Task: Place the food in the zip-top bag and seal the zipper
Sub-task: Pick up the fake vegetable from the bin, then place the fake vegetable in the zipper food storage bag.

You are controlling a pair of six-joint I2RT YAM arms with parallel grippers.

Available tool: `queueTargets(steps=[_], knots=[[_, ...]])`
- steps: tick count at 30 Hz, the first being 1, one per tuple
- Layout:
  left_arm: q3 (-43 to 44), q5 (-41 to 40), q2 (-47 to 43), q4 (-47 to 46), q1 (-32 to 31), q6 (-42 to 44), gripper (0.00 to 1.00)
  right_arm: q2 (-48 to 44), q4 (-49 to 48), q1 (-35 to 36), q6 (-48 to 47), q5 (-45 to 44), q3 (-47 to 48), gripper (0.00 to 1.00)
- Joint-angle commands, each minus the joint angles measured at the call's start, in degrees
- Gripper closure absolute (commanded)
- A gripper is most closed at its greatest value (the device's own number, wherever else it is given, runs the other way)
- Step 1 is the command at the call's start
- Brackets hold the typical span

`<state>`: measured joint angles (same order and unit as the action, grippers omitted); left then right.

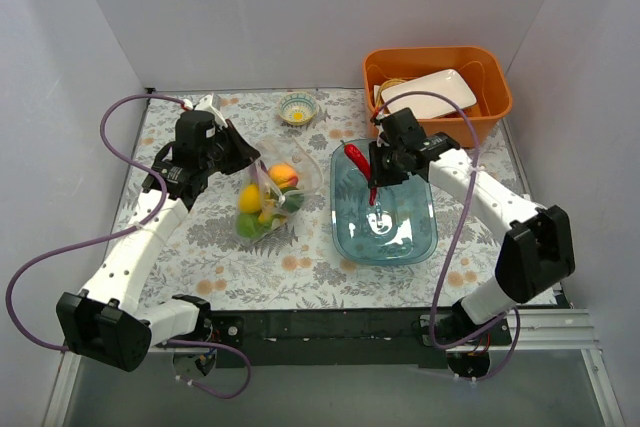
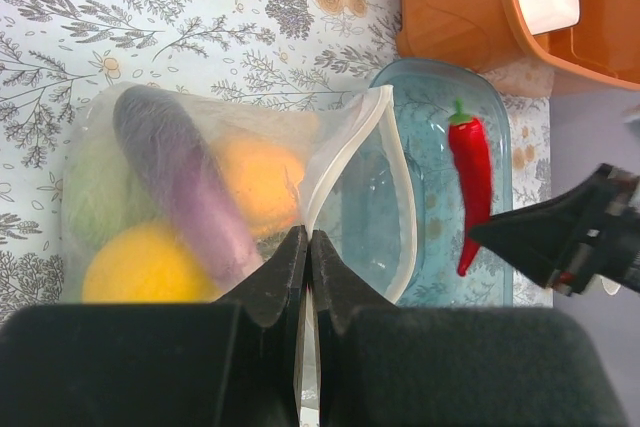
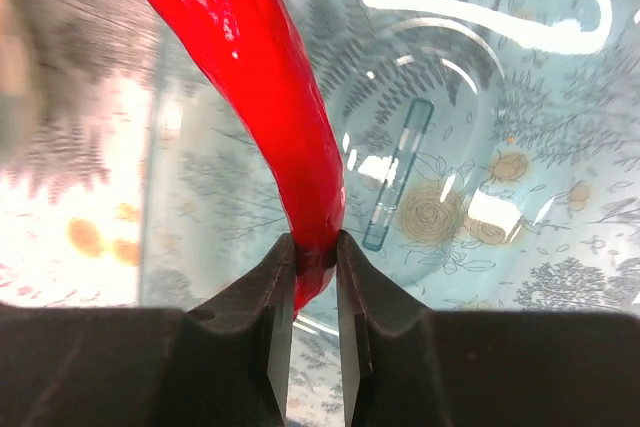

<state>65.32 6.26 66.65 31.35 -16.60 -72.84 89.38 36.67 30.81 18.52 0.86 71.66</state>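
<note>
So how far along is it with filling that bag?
Mostly filled: the eggplant, lemon and peach already lie inside the zip-top bag. In hand: the left gripper pinches the bag's mouth edge, holding it open, while the right gripper grips the red chilli by its tip over the blue tray. Left: drop the chilli in, then press the zipper shut.

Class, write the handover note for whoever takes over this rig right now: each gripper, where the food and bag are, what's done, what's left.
Left gripper: shut on the zipper edge, holding the zip-top bag mouth open.
Right gripper: shut on the tip of the red chilli, over the blue tray.
Done: eggplant, lemon, orange fruit and a green piece are in the bag.
Left: put the chilli into the bag, then seal the zipper.
</note>
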Motion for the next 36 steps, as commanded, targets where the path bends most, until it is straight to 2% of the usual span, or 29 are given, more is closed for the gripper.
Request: queueTargets(steps=[1,5,10,14,22,25,29,36], knots=[[-0.28,1.21,-0.38,-1.73,0.08,0.77,1.0,-5.61,3.94,0.57,-2.52,3.08,7.0,0.89],[0.07,3.4,0.84,-2.35,0.08,1.64,1.0,-5.19,6.57,2.76,-5.16,9.14,12.96,0.86],[0.77,6.92,2.08,-2.17,0.08,2.79,1.0,2.1,13.43,9.88,-7.8,6.79,23.68,0.85],[0.77,8.33,2.69,-1.82,0.08,3.4,1.0,5.71,16.41,13.39,-8.15,4.95,26.68,0.85],[0.86,9.03,2.43,-1.73,-0.01,3.76,1.0,9.75,21.69,14.81,-9.29,1.43,30.12,0.86],[0.86,10.61,2.69,-2.26,0.08,4.46,1.0,12.3,24.41,14.98,-10.35,0.29,33.19,0.86],[1.39,16.58,3.92,-2.61,0.08,6.74,1.0,17.73,28.63,14.98,-10.79,-0.07,39.94,0.85],[1.74,18.17,3.48,-2.35,0.08,8.06,1.0,24.34,32.15,15.07,-12.11,2.12,48.91,0.84]])
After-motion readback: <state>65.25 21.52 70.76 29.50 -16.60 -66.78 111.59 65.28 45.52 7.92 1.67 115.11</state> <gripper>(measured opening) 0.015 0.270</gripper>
